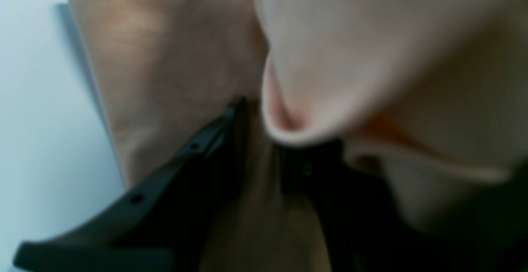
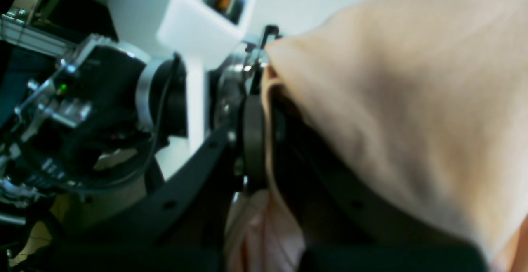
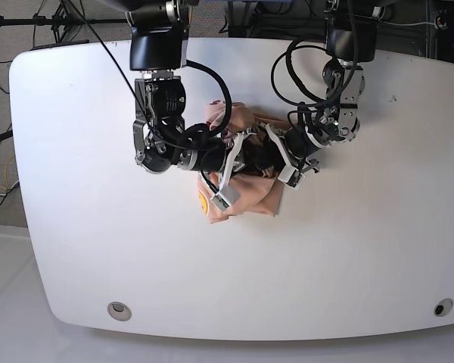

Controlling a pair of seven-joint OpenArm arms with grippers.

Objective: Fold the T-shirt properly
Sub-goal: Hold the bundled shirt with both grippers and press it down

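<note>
A wrinkled peach-pink cotton T-shirt [image 3: 242, 189] lies bunched in a loose heap on the white table [image 3: 363, 249], somewhat nearer the far edge than the near one and well apart from the left and right edges. A small round yellow smiley print [image 3: 202, 202] shows at the heap's near-left corner. Both black arms reach into the heap from the far side and meet over it. The right gripper [image 2: 264, 98] has its jaws drawn tightly together, with a fold of the peach cloth pinched between them and more cloth draped over one black finger. The left gripper [image 1: 264, 140] has its jaws narrowly apart, closed on a thick rolled fold of the same cloth; the wrist view is blurred, but the fabric bulges right at the fingertips [image 1: 231, 115]. Part of the T-shirt is hidden beneath the two grippers.
</note>
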